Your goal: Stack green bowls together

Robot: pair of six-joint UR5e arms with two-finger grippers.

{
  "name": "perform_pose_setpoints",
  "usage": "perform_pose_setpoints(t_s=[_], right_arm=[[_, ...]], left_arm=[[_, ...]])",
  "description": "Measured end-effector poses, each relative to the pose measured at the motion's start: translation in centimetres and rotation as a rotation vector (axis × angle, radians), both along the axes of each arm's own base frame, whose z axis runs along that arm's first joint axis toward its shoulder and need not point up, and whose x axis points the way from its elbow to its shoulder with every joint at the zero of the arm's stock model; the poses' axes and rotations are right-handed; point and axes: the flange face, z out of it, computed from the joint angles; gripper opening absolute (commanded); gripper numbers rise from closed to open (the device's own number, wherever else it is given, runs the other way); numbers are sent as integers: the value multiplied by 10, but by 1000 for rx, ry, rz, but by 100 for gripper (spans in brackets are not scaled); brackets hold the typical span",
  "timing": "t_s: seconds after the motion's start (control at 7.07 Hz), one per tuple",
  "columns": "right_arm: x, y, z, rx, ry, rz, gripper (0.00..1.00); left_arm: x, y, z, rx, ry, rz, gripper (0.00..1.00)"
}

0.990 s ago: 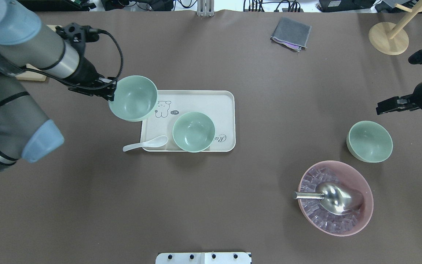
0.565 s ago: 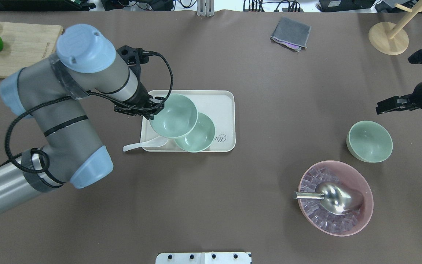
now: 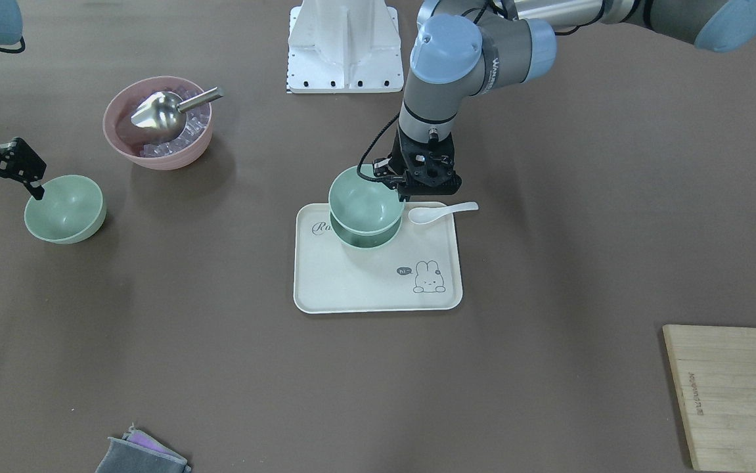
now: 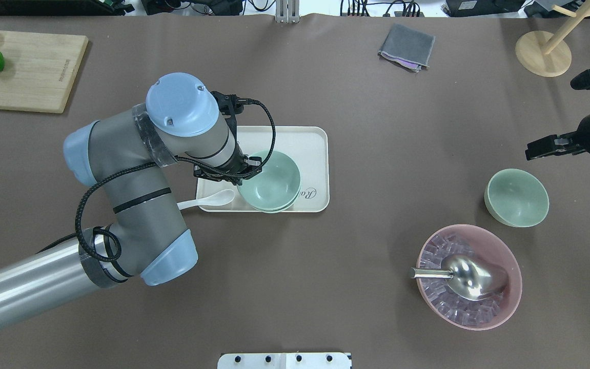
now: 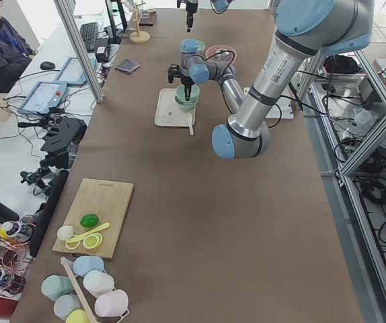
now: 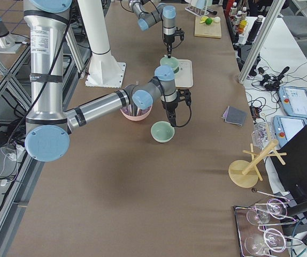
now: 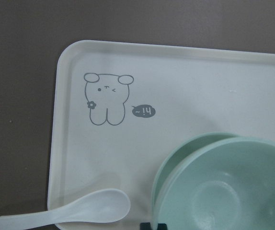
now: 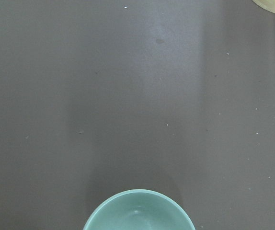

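My left gripper (image 4: 247, 172) is shut on the rim of one green bowl (image 4: 270, 178). It holds that bowl nested in, or just above, a second green bowl (image 3: 364, 240) on the cream tray (image 4: 315, 138); I cannot tell whether they touch. In the left wrist view the held bowl (image 7: 223, 191) covers most of the lower bowl (image 7: 170, 155). The third green bowl (image 4: 516, 197) stands alone on the table at the right. My right gripper (image 4: 533, 149) hovers open and empty just behind it, and the right wrist view shows that bowl's rim (image 8: 138, 213).
A white spoon (image 4: 207, 201) lies across the tray's near left edge. A pink bowl (image 4: 514, 292) with ice and a metal scoop (image 4: 466, 274) stands in front of the third bowl. A cutting board (image 4: 28, 72), grey cloth (image 4: 407, 46) and wooden stand (image 4: 543, 54) line the far side.
My left arm carried its green bowl to the right from the tray's far left corner and brought it down over the bowl on the tray. The right arm has not moved.
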Motion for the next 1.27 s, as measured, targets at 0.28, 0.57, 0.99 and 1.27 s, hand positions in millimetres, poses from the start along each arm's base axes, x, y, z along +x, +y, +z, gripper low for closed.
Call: perform_pose_setpoints(t_s=[0.28,0.57,0.99,1.27], right_arm=[[0,0,0,1,0,0,100],[0,0,0,1,0,0,100],[0,0,0,1,0,0,100],[0,0,0,1,1,0,100]], left_arm=[[8,0,5,1,1,5,0],[16,-5,14,9,14,5,0],[20,-8,18,15,23,5,0],[20,-8,20,14,20,6,0]])
